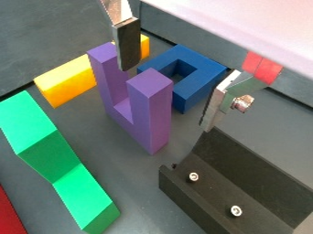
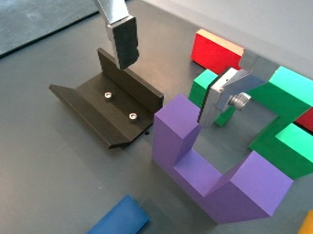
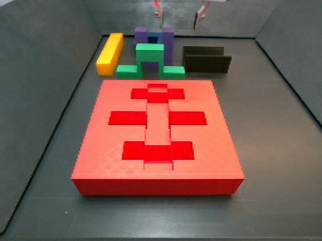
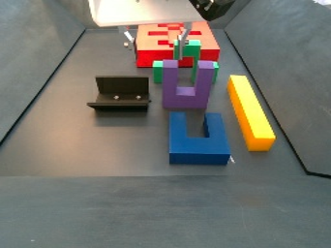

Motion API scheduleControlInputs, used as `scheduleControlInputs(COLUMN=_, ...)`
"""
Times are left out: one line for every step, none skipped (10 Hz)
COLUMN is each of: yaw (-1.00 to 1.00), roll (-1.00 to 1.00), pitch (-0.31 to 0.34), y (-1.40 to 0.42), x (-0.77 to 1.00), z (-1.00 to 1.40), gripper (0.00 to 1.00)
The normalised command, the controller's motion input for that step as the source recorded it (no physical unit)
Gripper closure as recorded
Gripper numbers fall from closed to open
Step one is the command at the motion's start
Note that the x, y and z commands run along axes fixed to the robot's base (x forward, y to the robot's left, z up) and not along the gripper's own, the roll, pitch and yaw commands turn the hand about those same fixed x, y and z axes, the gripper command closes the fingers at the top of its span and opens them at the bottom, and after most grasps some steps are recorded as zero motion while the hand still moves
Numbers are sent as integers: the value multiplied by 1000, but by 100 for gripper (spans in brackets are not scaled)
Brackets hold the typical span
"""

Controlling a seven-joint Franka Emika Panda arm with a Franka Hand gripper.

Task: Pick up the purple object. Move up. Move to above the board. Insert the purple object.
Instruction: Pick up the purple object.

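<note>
The purple object (image 1: 134,101) stands on the dark floor with its two prongs up; it also shows in the other wrist view (image 2: 208,164) and in both side views (image 3: 153,35) (image 4: 188,85). My gripper (image 1: 171,73) is open and empty, a little above the purple object and off to one side of it. One finger (image 1: 123,37) hangs by a prong, the other (image 1: 221,105) is by the fixture. The gripper also shows in the other wrist view (image 2: 171,69) and in the side views (image 3: 180,11) (image 4: 189,34). The red board (image 3: 157,127) lies flat with cross-shaped cut-outs.
A blue block (image 1: 184,73) and a yellow bar (image 1: 73,78) lie beside the purple object. A green U-shaped block (image 3: 157,58) stands between it and the board. The dark fixture (image 2: 110,110) stands close by.
</note>
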Motion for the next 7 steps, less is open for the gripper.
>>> scheduleControlInputs(yaw=-63, roll=0, pitch=0, y=114, x=0, z=-191, gripper=0)
scheduleControlInputs(yaw=-49, roll=0, pitch=0, y=129, x=-71, z=-277, gripper=0)
scheduleControlInputs(yaw=-37, roll=0, pitch=0, y=126, x=-109, z=-283, gripper=0)
scheduleControlInputs(yaw=-37, roll=3, pitch=0, y=0, x=-189, z=-271, gripper=0)
scheduleControlInputs(yaw=-34, roll=36, pitch=0, y=0, x=-186, z=-266, gripper=0)
scheduleControlInputs(yaw=-34, roll=50, pitch=0, y=-20, x=-146, z=-274, gripper=0)
scheduleControlInputs(yaw=-57, roll=20, pitch=0, y=0, x=-80, z=-266, gripper=0)
